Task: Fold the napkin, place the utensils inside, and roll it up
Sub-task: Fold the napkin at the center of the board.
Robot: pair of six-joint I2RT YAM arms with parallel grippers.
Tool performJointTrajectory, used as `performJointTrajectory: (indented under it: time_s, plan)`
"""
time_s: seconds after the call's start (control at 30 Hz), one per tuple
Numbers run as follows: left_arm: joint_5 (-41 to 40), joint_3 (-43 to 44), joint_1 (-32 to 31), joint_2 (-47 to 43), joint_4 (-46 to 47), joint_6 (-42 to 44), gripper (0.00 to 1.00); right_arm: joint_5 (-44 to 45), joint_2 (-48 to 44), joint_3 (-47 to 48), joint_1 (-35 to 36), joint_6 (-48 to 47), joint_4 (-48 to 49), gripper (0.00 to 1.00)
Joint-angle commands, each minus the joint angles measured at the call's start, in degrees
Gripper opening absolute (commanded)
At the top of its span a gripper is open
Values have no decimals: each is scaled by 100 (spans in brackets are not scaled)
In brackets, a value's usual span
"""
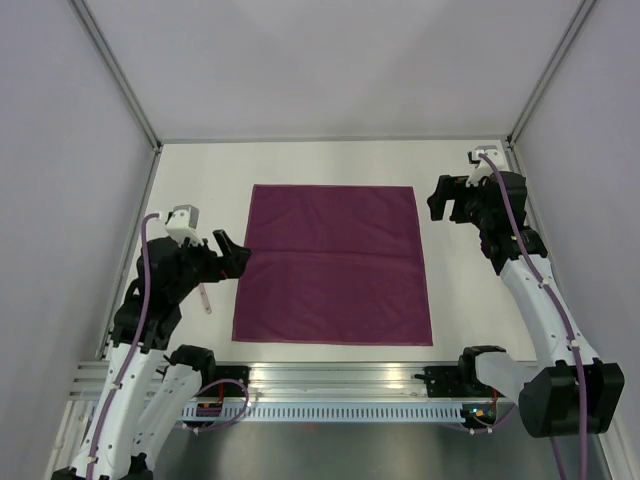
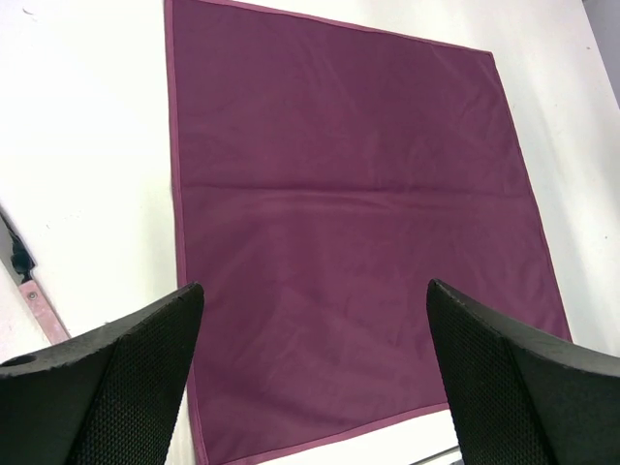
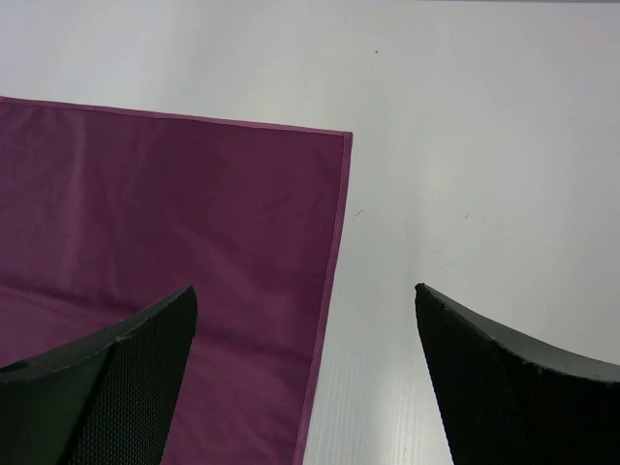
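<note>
The plum-purple napkin (image 1: 333, 265) lies spread flat in the middle of the white table, with a faint crease across its middle. My left gripper (image 1: 236, 252) hovers open at the napkin's left edge; in the left wrist view the left gripper (image 2: 315, 285) frames the napkin (image 2: 349, 194) with nothing between its fingers. My right gripper (image 1: 440, 200) hangs open beside the napkin's far right corner. In the right wrist view the right gripper (image 3: 305, 288) straddles the napkin's (image 3: 174, 223) hemmed right edge. One slim pale utensil (image 1: 205, 298) lies on the table under the left arm, and the utensil (image 2: 41, 312) is partly cut off.
Grey walls enclose the white table (image 1: 200, 180) on three sides. A metal rail (image 1: 340, 385) with the arm bases runs along the near edge. Bare table surface lies around the napkin, widest at its sides.
</note>
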Motion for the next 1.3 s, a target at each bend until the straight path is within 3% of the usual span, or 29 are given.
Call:
performJointTrajectory:
  time_s: [0.0,0.2,0.27,0.5,0.57,0.77,1.0,1.27]
  plan:
    - [286,68,17,86,81,138,97,121,-159,179,73,21,-64,98]
    - [551,253,-70,367,213,-204,91,148,-159,223,73,-128,-169,98]
    - [323,288,-429,464,371,-354,91,218,-98,310,90,-137,-222,98]
    - [-2146,770,-3449,1833,1030,-741,90,578,96,381,99,-199,-301,98]
    - [-2663,938,-3979,2571,1311,-733,90,640,157,381,99,-207,-301,98]
    - [-3009,1509,-5544,4809,2443,-689,86,850,350,408,99,-251,-319,98]
    - [-3036,2650,-6441,6894,3148,-329,78,877,324,381,99,-269,-301,98]
    - [-2851,3671,-7066,8242,3333,41,64,877,386,372,99,-295,-301,98]
